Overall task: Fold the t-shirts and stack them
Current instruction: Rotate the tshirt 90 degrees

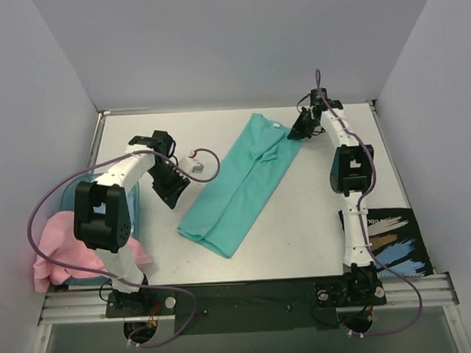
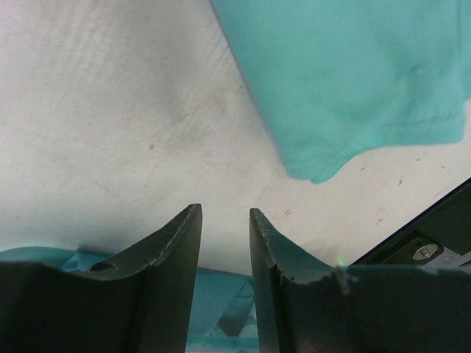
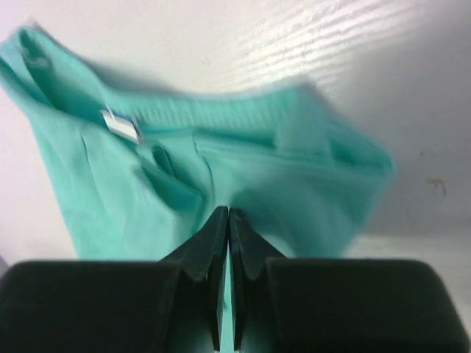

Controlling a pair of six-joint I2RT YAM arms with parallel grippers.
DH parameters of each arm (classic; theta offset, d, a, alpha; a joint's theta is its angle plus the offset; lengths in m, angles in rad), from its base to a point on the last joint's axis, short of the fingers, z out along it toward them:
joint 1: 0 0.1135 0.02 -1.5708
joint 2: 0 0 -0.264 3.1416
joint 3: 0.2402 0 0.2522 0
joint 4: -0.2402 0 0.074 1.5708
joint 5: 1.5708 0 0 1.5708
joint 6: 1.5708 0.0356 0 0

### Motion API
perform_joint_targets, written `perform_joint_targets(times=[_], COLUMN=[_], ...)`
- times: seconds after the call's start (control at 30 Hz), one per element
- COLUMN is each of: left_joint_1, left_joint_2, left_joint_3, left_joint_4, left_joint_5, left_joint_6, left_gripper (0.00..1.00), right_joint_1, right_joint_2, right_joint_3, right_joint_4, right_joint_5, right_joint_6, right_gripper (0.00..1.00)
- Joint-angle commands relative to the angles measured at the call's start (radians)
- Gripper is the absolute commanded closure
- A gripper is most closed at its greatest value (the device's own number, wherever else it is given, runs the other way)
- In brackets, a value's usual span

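Observation:
The teal-green t-shirt (image 1: 239,180) lies folded into a long strip, running diagonally from the far right to the near middle of the table. Its small white tag (image 3: 121,125) shows at the collar end. My right gripper (image 1: 300,131) is shut over the shirt's far end (image 3: 221,162), its fingertips (image 3: 229,211) holding nothing. My left gripper (image 1: 172,196) hovers open and empty (image 2: 224,211) just left of the shirt's near end (image 2: 346,73). The pale pink t-shirt (image 1: 63,246) lies crumpled over the blue tub (image 1: 135,203) at the near left.
A dark printed sheet (image 1: 390,236) lies at the table's near right. The blue tub also shows under my left fingers (image 2: 221,309). White walls close in the table on three sides. A metal rail (image 1: 248,297) runs along the near edge.

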Motion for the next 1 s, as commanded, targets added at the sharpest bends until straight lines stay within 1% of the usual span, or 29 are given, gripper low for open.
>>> perform_joint_targets(times=[0.0, 0.03, 0.07, 0.17, 0.27, 0.3, 0.33, 0.37, 0.43, 0.57, 0.63, 0.67, 0.7, 0.73, 0.77, 0.8, 0.83, 0.87, 0.9, 0.93, 0.97], left_joint_1=[-0.029, -0.032, -0.035, -0.058, -0.093, -0.106, -0.127, -0.136, -0.161, -0.187, -0.187, -0.19, -0.198, -0.222, -0.237, -0.282, -0.305, -0.361, -0.395, -0.443, -0.478], left_joint_2=[-0.027, -0.018, -0.013, 0.016, 0.036, 0.044, 0.045, 0.044, 0.036, 0.029, 0.009, -0.007, -0.011, -0.016, -0.016, -0.017, -0.017, -0.017, -0.016, -0.004, 0.002], left_joint_3=[-0.064, -0.075, -0.078, -0.082, -0.09, -0.104, -0.112, -0.139, -0.185, -0.254, -0.277, -0.289, -0.291, -0.3, -0.303, -0.315, -0.322, -0.343, -0.352, -0.351, -0.343], left_joint_4=[0.075, 0.089, 0.098, 0.135, 0.162, 0.166, 0.176, 0.184, 0.21, 0.239, 0.254, 0.258, 0.258, 0.256, 0.255, 0.255, 0.258, 0.273, 0.279, 0.282, 0.278], left_joint_5=[-0.018, -0.023, -0.031, -0.049, -0.055, -0.057, -0.063, -0.071, -0.071, -0.106, -0.086, -0.069, -0.04, -0.031, -0.013, 0.0, 0.026, 0.034, 0.043, 0.044, 0.047], left_joint_6=[-0.047, -0.049, -0.055, -0.061, -0.055, -0.055, -0.047, -0.046, -0.041, -0.049, -0.072, -0.088, -0.096, -0.111, -0.119, -0.125, -0.124, -0.121, -0.116, -0.115, -0.119], left_gripper=[0.58, 0.58, 0.58, 0.58, 0.57, 0.58, 0.58, 0.58, 0.58, 0.58, 0.58, 0.58, 0.58, 0.58, 0.58, 0.58, 0.58, 0.58, 0.58, 0.57, 0.57], right_joint_1=[-0.014, -0.016, -0.019, -0.04, -0.053, -0.053, -0.079, -0.08, -0.079, -0.077, -0.068, -0.065, -0.062, -0.062, -0.039, -0.036, -0.037, -0.039, -0.042, -0.042, -0.047], right_joint_2=[-0.274, -0.316, -0.385, -0.467, -0.478, -0.458, -0.443, -0.403, -0.342, -0.236, -0.168, -0.142, -0.072, -0.039, 0.028, 0.054, 0.103, 0.119, 0.136, 0.142, 0.159], right_joint_3=[-0.221, -0.32, -0.349, -0.473, -0.579, -0.602, -0.608, -0.602, -0.572, -0.492, -0.431, -0.348, -0.291, -0.194, -0.135, -0.052, -0.015, -0.002, -0.011, -0.016, -0.002], right_joint_4=[0.26, 0.297, 0.314, 0.281, 0.271, 0.27, 0.262, 0.259, 0.259, 0.259, 0.282, 0.287, 0.273, 0.267, 0.265, 0.267, 0.306, 0.349, 0.48, 0.526, 0.579], right_joint_5=[-0.067, -0.053, -0.036, 0.001, 0.01, 0.007, -0.004, -0.037, -0.085, -0.104, -0.131, -0.146, -0.171, -0.176, -0.179, -0.167, -0.165, -0.169, -0.172, -0.173, -0.171], right_joint_6=[0.048, 0.035, 0.011, 0.018, 0.08, 0.121, 0.139, 0.178, 0.227, 0.327, 0.369, 0.382, 0.406, 0.417, 0.445, 0.462, 0.51, 0.584, 0.629, 0.681, 0.695], right_gripper=[1.0, 1.0, 1.0, 1.0, 1.0, 1.0, 1.0, 1.0, 1.0, 1.0, 1.0, 1.0, 1.0, 1.0, 1.0, 1.0, 1.0, 1.0, 1.0, 1.0, 1.0])
